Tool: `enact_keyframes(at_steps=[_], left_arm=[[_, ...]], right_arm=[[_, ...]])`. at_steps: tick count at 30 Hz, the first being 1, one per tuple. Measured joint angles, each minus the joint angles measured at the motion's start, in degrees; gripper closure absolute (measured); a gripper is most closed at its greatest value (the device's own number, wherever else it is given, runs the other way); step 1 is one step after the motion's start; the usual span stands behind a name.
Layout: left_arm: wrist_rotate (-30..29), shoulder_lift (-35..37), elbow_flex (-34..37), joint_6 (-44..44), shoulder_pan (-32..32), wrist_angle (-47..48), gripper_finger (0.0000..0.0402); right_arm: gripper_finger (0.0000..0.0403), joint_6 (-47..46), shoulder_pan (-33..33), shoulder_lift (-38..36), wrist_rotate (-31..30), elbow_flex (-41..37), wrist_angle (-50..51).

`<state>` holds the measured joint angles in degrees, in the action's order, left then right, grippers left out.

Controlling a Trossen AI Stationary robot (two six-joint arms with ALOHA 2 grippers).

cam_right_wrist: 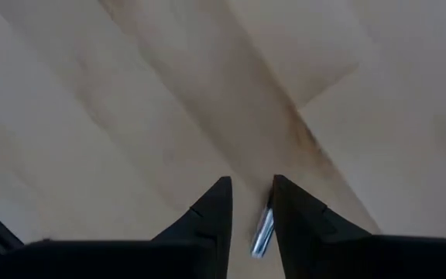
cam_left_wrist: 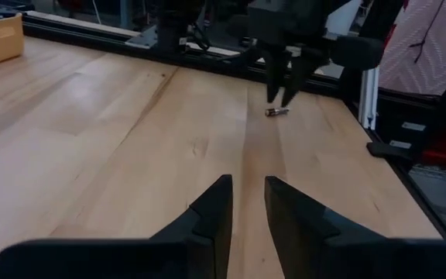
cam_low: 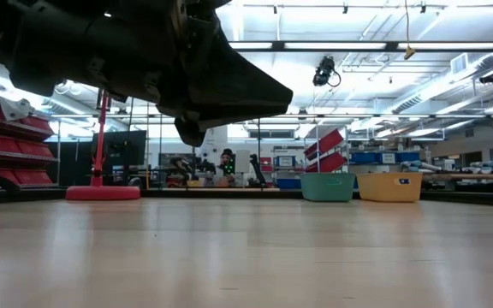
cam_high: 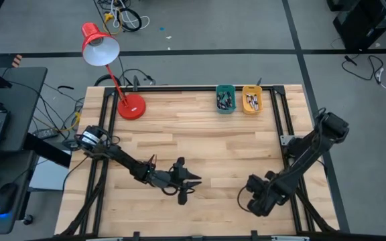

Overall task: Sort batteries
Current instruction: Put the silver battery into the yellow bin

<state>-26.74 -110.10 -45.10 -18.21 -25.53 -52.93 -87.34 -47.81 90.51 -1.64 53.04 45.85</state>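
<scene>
One small battery (cam_right_wrist: 263, 229), dark with a silvery end, lies flat on the wood; the left wrist view shows the battery (cam_left_wrist: 276, 112) too. My right gripper (cam_right_wrist: 248, 194) points down over it near the table's near right, narrowly open, with a finger on each side. In the left wrist view the right gripper (cam_left_wrist: 280, 98) has its tips just above the cell. My left gripper (cam_left_wrist: 246, 190) hovers at the table's near middle (cam_high: 187, 182), level, aimed at the right gripper and narrowly open on nothing. More batteries lie in the teal bin (cam_high: 225, 99) and the yellow bin (cam_high: 251, 100). My right gripper comes at the loose battery (cam_right_wrist: 262, 236) from above, pointing down, with one finger on each side. The battery lies flat on the table. I cannot tell whether a finger touches it.
A red desk lamp (cam_high: 131, 106) stands at the far left of the table. The two bins sit side by side at the far edge, also seen in the low view as the teal bin (cam_low: 327, 186) and the yellow bin (cam_low: 389, 186). Black frame rails (cam_high: 283, 114) run along the table's sides.
</scene>
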Motion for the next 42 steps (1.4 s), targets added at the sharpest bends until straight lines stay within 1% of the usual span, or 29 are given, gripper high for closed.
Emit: enact_keyframes(at_steps=[4,8,12,15,19,24,27,29,31,33,39,42], left_arm=[[0.0,0.0,0.0,-0.2,0.3,-0.1,0.0310],[0.0,0.0,0.0,-0.2,0.7,-0.4,0.0310],[-0.1,0.0,0.0,-0.4,1.1,-0.4,0.0310],[-0.1,0.0,0.0,-0.4,1.5,-0.4,0.0310],[-0.1,0.0,0.0,-0.4,1.9,-0.4,0.0310],[-0.1,0.0,0.0,-0.4,2.3,-0.5,0.0310],[-0.2,0.0,0.0,-0.4,2.3,-0.5,0.0310],[-0.3,0.0,0.0,-0.3,2.3,-0.5,0.0310],[-0.4,0.0,0.0,-0.2,2.3,-0.5,0.0310],[-0.4,0.0,0.0,-0.2,2.3,-0.5,0.0310],[-0.4,0.0,0.0,-0.4,2.3,-0.5,0.0310],[-0.4,0.0,0.0,-0.4,2.3,-0.5,0.0310]], right_arm=[[0.0313,-0.2,-1.3,1.4,0.9,0.5,1.1],[0.0289,-1.1,-2.2,4.4,2.7,0.5,3.3],[0.0266,-1.0,-2.7,7.1,4.9,0.5,3.3],[0.0262,-0.3,-2.7,7.9,5.5,0.6,3.0],[0.0284,-0.1,-2.8,8.2,6.1,0.7,2.5],[0.0343,-2.3,-3.0,8.3,8.6,0.7,2.1],[0.0374,-2.5,-3.9,8.3,8.9,0.7,2.2],[0.0385,-2.9,-4.4,8.3,9.0,0.6,2.7],[0.0385,-2.8,-4.7,8.2,8.4,0.6,3.3],[0.0369,-2.5,-4.7,8.1,8.0,0.6,3.6],[0.0283,-1.3,-4.7,7.8,7.8,0.4,5.5],[0.0248,-0.7,-4.7,7.5,8.2,0.4,6.7]])
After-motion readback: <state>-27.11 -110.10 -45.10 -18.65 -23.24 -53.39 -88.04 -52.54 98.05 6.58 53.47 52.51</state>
